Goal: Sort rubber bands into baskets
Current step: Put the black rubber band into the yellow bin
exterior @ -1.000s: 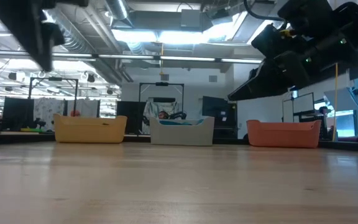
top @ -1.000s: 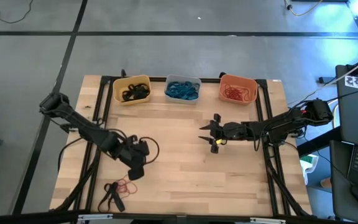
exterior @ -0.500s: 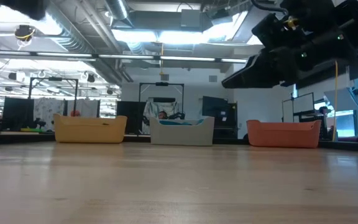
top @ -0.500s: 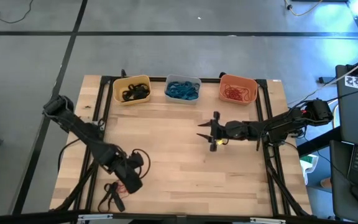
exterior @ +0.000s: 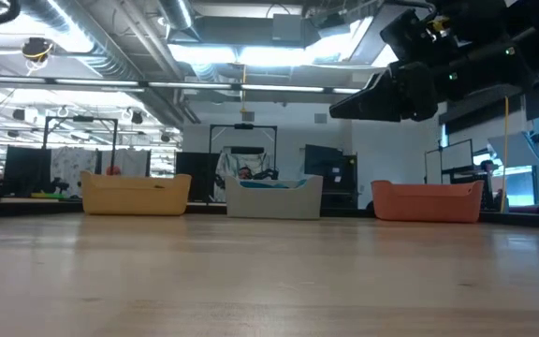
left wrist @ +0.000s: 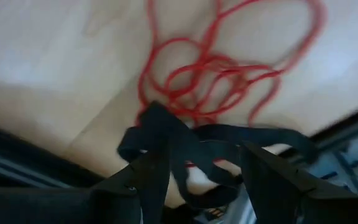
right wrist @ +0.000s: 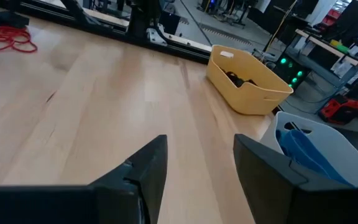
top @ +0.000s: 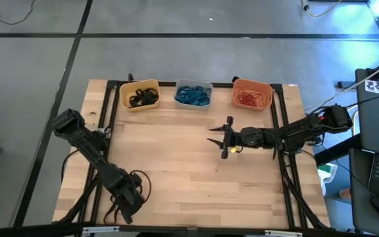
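Observation:
A small heap of red rubber bands (left wrist: 219, 68) and black rubber bands (left wrist: 188, 149) lies on the table's near left corner; my left arm mostly covers it in the high view (top: 112, 212). My left gripper (top: 126, 208) is open right over it, and the black bands lie between its fingers (left wrist: 151, 177). My right gripper (top: 224, 138) is open and empty, above the table's middle right. The yellow basket (top: 139, 95) holds black bands, the pale grey basket (top: 193, 94) blue ones, and the orange basket (top: 252, 94) red ones. All three stand at the far edge. My left gripper stands open over the heap, slanting down from the far left. A black band's loop (left wrist: 160, 134) lies against or just before one finger; whether the finger touches it, I cannot tell. The bands lie slack on the table.
Black frame rails run along the table's left (top: 104, 151) and right (top: 285, 164) sides. The bare wooden top (top: 189, 171) lies between the two arms. The three baskets also show in a row in the low view (exterior: 274, 197).
My left gripper has swung toward the table's near edge and come down over the heap of bands at the near left corner, now covering it in the high view. My right gripper has risen a little in the low view.

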